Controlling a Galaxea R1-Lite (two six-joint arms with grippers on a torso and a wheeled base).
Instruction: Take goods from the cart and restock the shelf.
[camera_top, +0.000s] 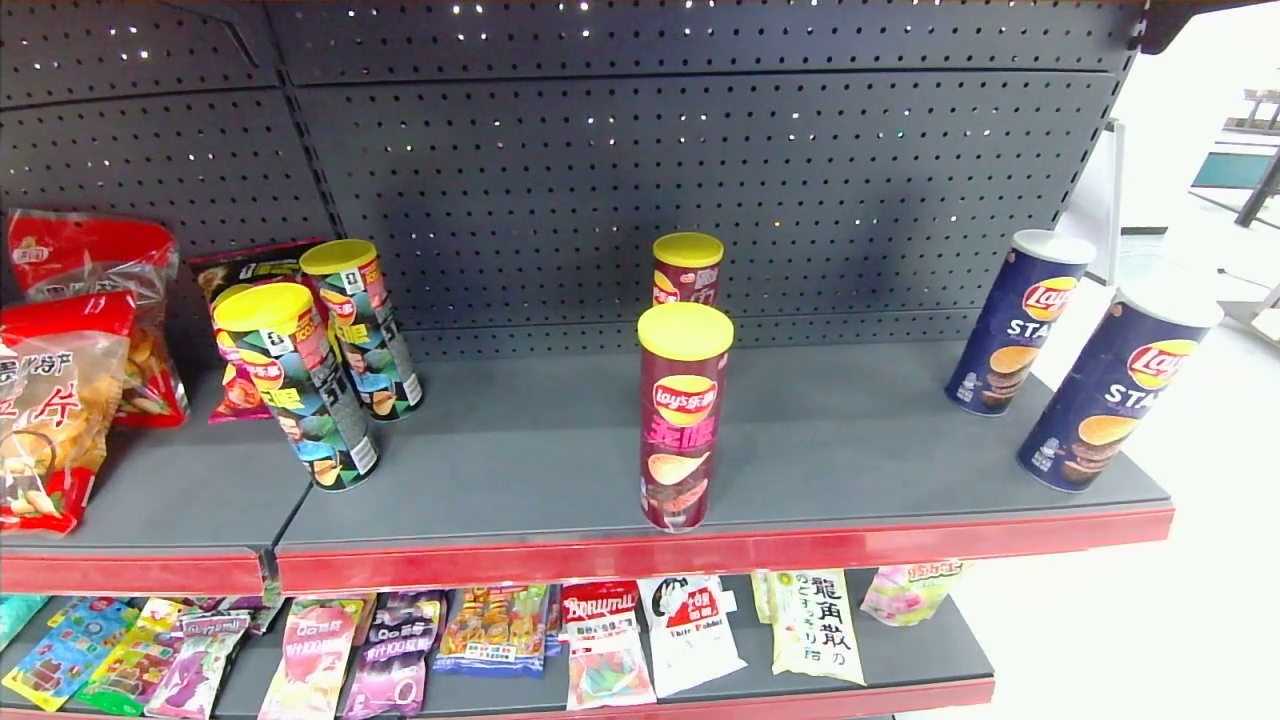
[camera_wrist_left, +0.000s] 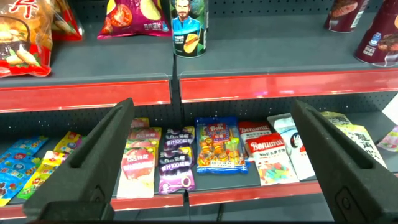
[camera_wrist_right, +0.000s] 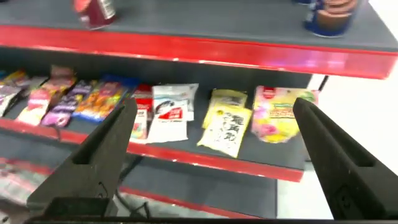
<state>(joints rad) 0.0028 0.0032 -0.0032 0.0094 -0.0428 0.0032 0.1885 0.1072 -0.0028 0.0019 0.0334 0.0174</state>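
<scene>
The grey shelf (camera_top: 540, 460) with a red front lip holds chip cans. A maroon can with a yellow lid (camera_top: 683, 415) stands near the front edge at the middle, a second maroon can (camera_top: 687, 268) behind it. Two dark patterned cans with yellow lids (camera_top: 300, 380) stand at the left, two navy cans with white lids (camera_top: 1110, 385) at the right. My left gripper (camera_wrist_left: 211, 162) is open in front of the lower shelf, nothing between its fingers. My right gripper (camera_wrist_right: 217, 158) is open too, facing the lower shelf's right part.
Red snack bags (camera_top: 60, 370) fill the upper shelf's far left. The lower shelf (camera_top: 900, 650) carries a row of flat candy and snack packets (camera_top: 600, 640). Bare shelf room lies between the maroon can and the navy cans.
</scene>
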